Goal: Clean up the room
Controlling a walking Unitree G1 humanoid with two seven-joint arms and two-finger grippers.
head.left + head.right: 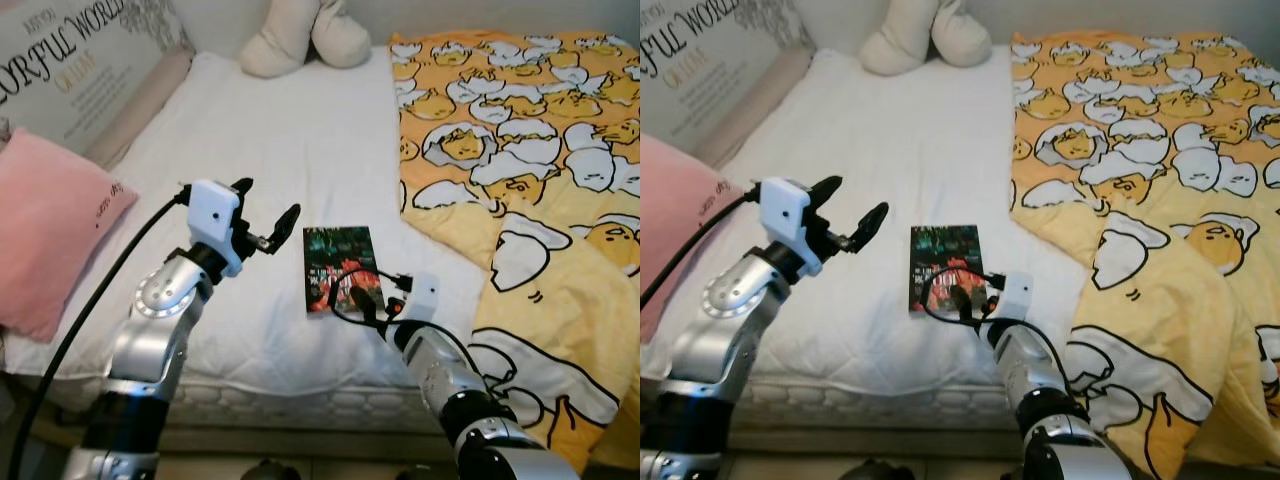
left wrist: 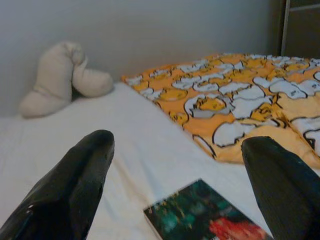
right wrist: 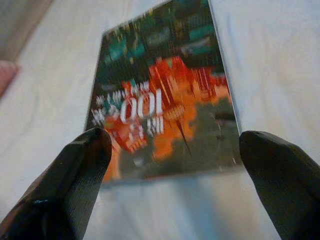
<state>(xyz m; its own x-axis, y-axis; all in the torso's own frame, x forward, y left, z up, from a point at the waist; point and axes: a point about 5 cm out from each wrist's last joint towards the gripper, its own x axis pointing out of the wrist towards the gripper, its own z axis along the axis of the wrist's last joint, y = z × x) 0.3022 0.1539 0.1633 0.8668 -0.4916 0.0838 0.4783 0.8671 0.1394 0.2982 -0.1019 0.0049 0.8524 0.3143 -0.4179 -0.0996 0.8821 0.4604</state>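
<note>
A small book (image 1: pixel 338 262) with a dark green and red-orange cover lies flat on the white bed sheet (image 1: pixel 280 140), near the front edge. My right gripper (image 1: pixel 362 292) is open, low over the book's near edge, one finger on each side of that end (image 3: pixel 174 137). It grips nothing. Raised left of the book, my left gripper (image 1: pixel 268 200) is open and empty, pointing across the bed. From the left wrist, the book (image 2: pixel 205 217) lies below and between the fingers (image 2: pixel 75 185).
A yellow blanket (image 1: pixel 540 200) with an egg-character print covers the bed's right side and hangs over the front. A pink pillow (image 1: pixel 50 240) lies at the left, a printed cushion (image 1: pixel 80 60) behind it. A cream plush toy (image 1: pixel 300 35) sits by the wall.
</note>
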